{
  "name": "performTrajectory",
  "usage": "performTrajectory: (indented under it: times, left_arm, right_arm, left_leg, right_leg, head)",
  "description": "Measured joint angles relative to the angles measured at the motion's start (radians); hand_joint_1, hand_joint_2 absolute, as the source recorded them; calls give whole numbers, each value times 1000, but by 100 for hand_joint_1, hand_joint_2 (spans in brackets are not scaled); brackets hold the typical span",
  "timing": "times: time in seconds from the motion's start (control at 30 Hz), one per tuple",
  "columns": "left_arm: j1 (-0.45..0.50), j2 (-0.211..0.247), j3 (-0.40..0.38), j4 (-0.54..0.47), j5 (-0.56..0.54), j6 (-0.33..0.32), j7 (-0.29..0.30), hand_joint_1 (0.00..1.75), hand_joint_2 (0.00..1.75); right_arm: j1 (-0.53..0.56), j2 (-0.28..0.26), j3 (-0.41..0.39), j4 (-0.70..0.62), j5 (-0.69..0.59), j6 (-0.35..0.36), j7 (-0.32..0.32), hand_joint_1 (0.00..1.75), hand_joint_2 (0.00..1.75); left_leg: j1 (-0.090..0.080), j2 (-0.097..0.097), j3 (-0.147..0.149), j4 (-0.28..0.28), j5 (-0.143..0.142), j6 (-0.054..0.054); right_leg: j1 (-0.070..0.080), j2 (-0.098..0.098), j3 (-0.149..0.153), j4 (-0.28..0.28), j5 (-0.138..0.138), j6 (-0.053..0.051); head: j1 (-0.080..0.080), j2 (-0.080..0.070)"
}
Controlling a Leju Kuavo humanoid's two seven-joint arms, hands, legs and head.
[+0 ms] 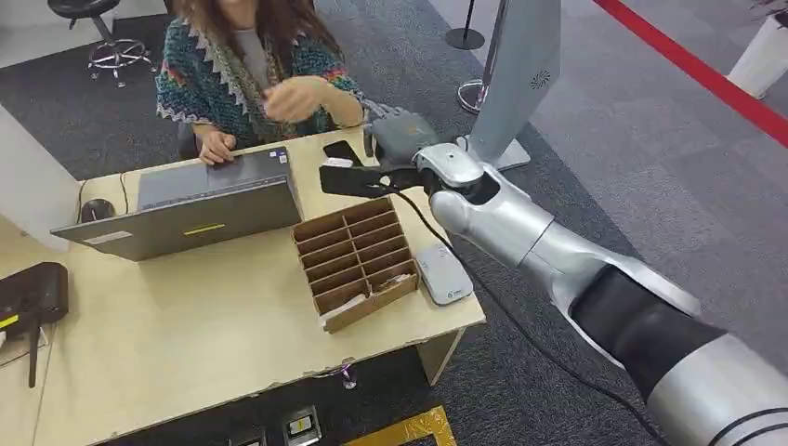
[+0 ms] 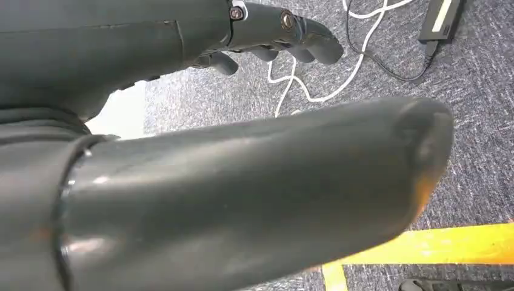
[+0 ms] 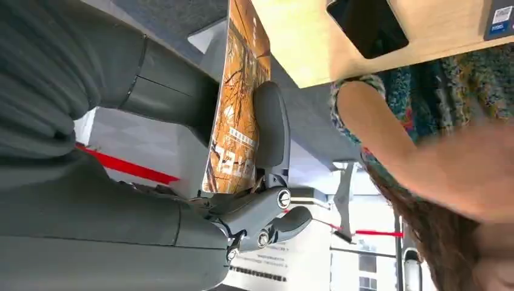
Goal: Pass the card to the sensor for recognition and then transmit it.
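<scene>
Where fingers [image 3: 271, 130] pinch: card [image 3: 237, 115] in right hand [image 1: 401, 139].

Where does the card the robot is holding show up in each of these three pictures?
Head view: the card is at the right hand, above the table's far edge.
Left wrist view: not in it.
Right wrist view: the orange card, centre, held by fingers.
Shared landmark: the black phone.

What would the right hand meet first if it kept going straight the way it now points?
Most likely the seated person's raised hand: the right hand, holding the orange printed card, points across the desk's far corner toward it. Depth is unclear.
</scene>
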Motion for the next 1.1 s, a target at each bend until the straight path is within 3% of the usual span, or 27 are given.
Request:
performTrajectory:
  times: [0.33,0.53,1.1]
  left_arm:
    - [9,-4,1,0,28,19,-24,0,0]
    - [16,-10,3,0,45,27,-29,0,0]
    - [18,-17,4,0,62,30,-29,0,0]
  right_arm:
    - [34,-16,-12,0,-27,-35,-15,175,175]
    - [98,-55,-49,-48,-39,-48,21,175,175]
    - [444,-179,-249,-251,-36,-61,87,175,175]
  left_leg:
    - [0,0,0,0,0,0]
    - [0,0,1,0,0,0]
    - [0,0,1,0,-1,0]
  right_leg:
    - [0,0,0,0,0,0]
    - [0,0,0,0,0,0]
    - [0,0,1,-1,0,0]
  head:
    - [0,0]
    - [0,0]
    - [0,0]
